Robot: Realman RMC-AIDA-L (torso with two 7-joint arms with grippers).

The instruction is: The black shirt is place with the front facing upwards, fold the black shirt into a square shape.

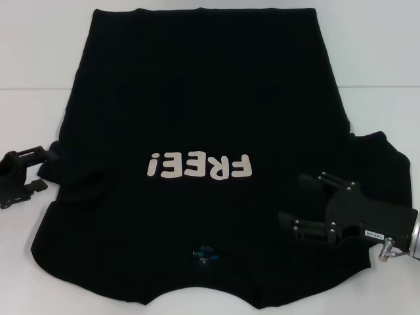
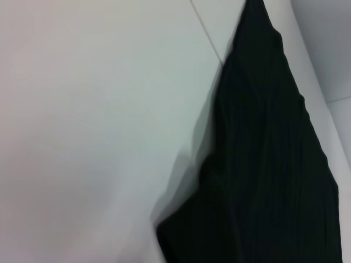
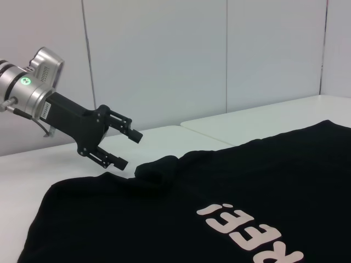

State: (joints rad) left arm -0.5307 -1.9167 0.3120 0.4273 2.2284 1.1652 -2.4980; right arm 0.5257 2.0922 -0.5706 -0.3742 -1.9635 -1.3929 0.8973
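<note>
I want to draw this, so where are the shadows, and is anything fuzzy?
Left wrist view: the black shirt casts a soft grey shadow on the white table, edges look fuzzy. Right wrist view: the left gripper looks sharp. Head view: lighting even, letters clear.

White table [image 1: 380,72] w/ a seam line across it; pale wall panels [image 3: 164,55] behind.

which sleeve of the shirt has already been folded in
The sleeve by the left gripper: it lies bunched on the black shirt. The other, by the right gripper, lies spread flat.
</note>
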